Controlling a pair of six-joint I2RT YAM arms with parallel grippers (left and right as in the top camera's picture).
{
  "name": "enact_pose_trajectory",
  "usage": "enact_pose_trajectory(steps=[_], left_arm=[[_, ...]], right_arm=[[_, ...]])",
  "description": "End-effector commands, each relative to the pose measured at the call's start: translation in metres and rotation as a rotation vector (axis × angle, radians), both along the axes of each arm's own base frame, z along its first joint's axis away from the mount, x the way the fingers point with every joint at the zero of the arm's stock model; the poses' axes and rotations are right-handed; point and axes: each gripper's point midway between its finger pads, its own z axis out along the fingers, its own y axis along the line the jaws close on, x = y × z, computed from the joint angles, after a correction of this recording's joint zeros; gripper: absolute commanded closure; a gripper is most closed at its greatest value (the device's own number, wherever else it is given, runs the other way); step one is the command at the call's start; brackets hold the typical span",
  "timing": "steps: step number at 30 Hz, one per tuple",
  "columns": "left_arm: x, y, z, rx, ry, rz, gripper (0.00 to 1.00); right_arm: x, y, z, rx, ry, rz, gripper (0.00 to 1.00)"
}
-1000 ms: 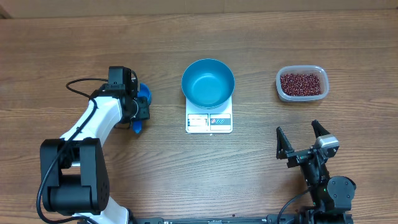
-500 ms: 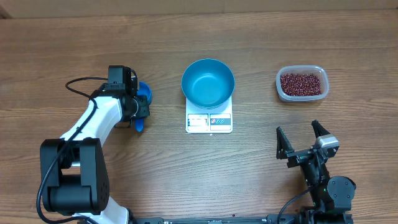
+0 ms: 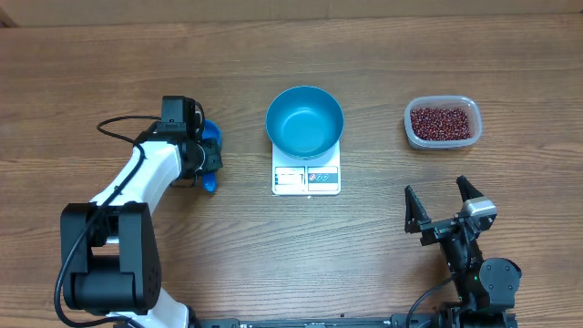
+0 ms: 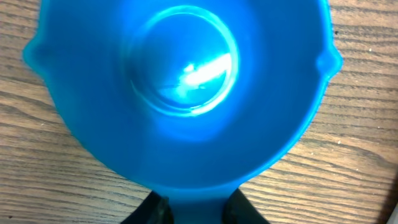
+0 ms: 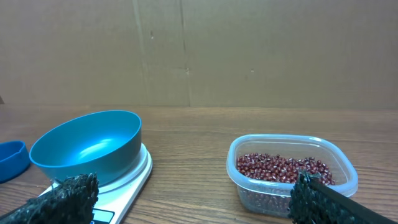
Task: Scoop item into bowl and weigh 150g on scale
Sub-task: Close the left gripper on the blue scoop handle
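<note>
One table: brown wood-grain boards are running left to right and carrying everything in view.
Back wall: plain brown cardboard is standing behind the table's far edge, creased with a few vertical folds.
Bowl: round and bright blue, it is sitting empty on the far part of the scale, near the table's middle, its glossy inside catching the light.
Scale: flat, white and square, it is lying under the bowl with its front strip of display and buttons showing.
Tub: a clear rectangular container is standing well to the right of the scale.
Scoop: small and blue, it is lying on the wood left of the scale, its cup empty.
Beans: many tiny dark red-brown grains are filling the tub's bottom.
Left gripper: it is pinching the scoop's handle between narrow fingers.
Right gripper: it is hanging spread wide near the front right, holding nothing.
</note>
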Motion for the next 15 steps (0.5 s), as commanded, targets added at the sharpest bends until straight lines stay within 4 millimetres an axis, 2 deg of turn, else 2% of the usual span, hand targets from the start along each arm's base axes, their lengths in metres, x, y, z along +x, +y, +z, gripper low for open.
enact_pose_trajectory(steps=[1, 9, 15], left_arm=[[-0.0027, -0.0037, -0.0037, -0.006, 0.014, 0.000, 0.82], [-0.0017, -0.0044, -0.0034, -0.002, 0.009, -0.003, 0.74], [-0.0017, -0.0048, -0.0033, -0.003, 0.009, -0.003, 0.78]], right_arm=[[0.0000, 0.0009, -0.0021, 0.003, -0.002, 0.004, 0.00], [0.0000, 0.0009, -0.0021, 0.003, -0.002, 0.004, 0.00], [0.0000, 0.0009, -0.0021, 0.003, -0.002, 0.004, 0.00]])
